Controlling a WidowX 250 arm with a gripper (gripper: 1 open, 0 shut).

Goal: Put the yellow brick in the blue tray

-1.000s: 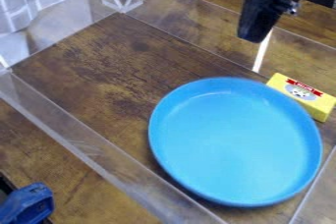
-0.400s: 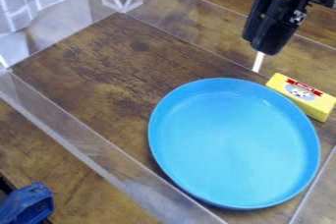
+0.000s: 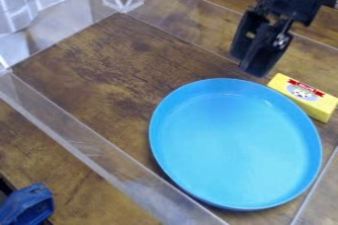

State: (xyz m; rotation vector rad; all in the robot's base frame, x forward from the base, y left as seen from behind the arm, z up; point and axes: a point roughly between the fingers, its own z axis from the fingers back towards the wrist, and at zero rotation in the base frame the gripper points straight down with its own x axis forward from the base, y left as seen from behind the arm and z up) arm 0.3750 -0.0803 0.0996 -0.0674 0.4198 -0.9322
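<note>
I've got the gripper hanging just above and left of the yellow brick, fingers spread apart, nothing in them. Brick lies flat on the wood, just off the blue tray's upper-right rim, not in it yet. I can't tell if brick and rim touch; they look very close.

Risks as I see them:
- Brick's near corner sits tight against the tray rim. A finger coming down on that side could land on the rim and tip or shove the tray.
- Gripper is offset from the brick. Descending from here would clip the brick's left end and skid it toward the clear wall behind it.
- The brick's long axis runs diagonally; a poor wrist angle means a corner pinch and a slip.

Room: little past the brick to the right, where the view cuts off. Tray interior is bare, so a wide drop zone. Left of the tray, plenty of open wood.
</note>
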